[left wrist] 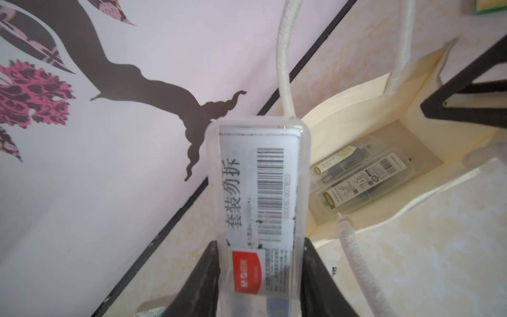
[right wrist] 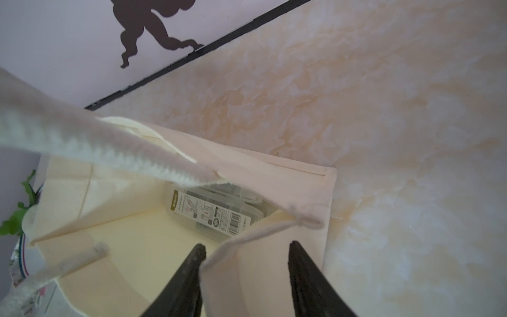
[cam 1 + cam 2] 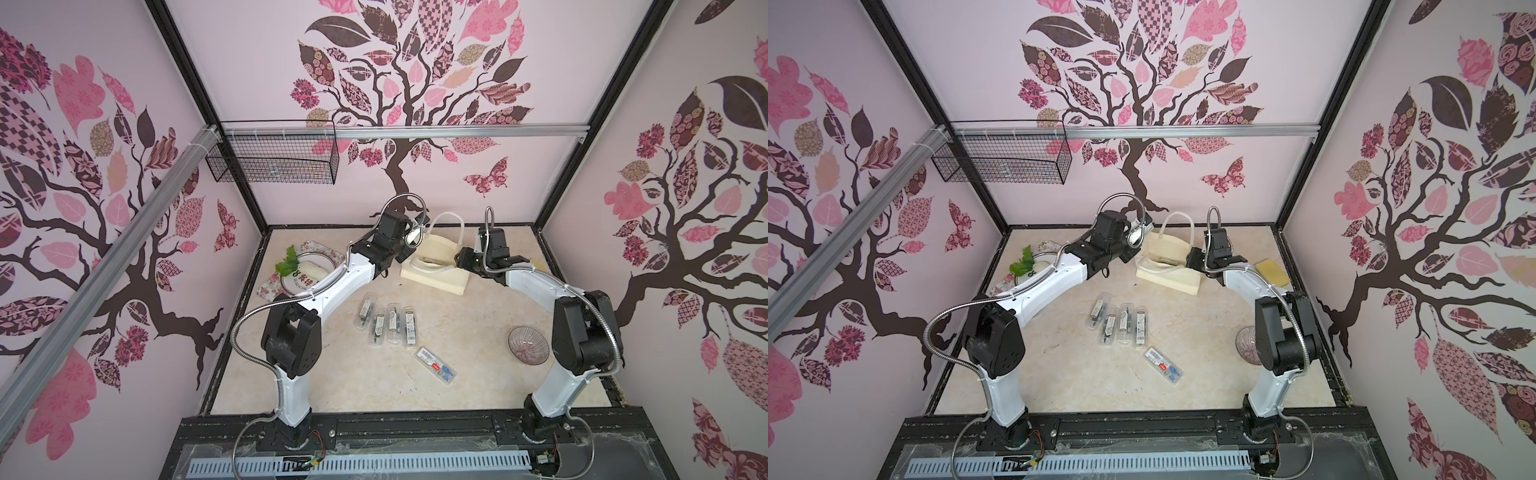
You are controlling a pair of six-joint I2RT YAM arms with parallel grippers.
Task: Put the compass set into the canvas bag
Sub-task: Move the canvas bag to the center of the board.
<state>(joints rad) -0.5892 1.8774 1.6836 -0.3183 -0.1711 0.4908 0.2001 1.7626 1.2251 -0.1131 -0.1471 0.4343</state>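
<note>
Tabletop (image 3: 332,386) of marble pattern fills a booth walled with pink tree decals, and two white-and-black arms reach from its near edge to the far middle. There the canvas bag (image 3: 436,282) stands upright with its mouth open and its far rope handle (image 1: 284,55) rising in a loop. The left gripper (image 1: 260,243) hangs raised at the bag's left end, its jaws clamped on the sides of the compass set (image 1: 258,178). This is a clear plastic case with a barcode label, and its free end points toward the foot of that handle, not yet over the opening. The right gripper (image 2: 247,244) sits at the bag's right end, one jaw inside the rim and one outside. A gap shows between the jaws, and whether they pinch the fabric cannot be made out. Two packed cases (image 1: 365,181) already lie flat on the bag's floor. A row of four cases (image 3: 384,326) and a lone case (image 3: 436,365) wait on the open table, well apart from the bag. The step in hand looks like the drop-in. To do it well, the left arm should probably carry the compass set sideways until it is over the mouth and clear of the rope handle. It would then tip the free end down and let go only once that end is below the rim. Meanwhile the right gripper would best hold the wall outward so the soft bag neither folds nor slides.
</note>
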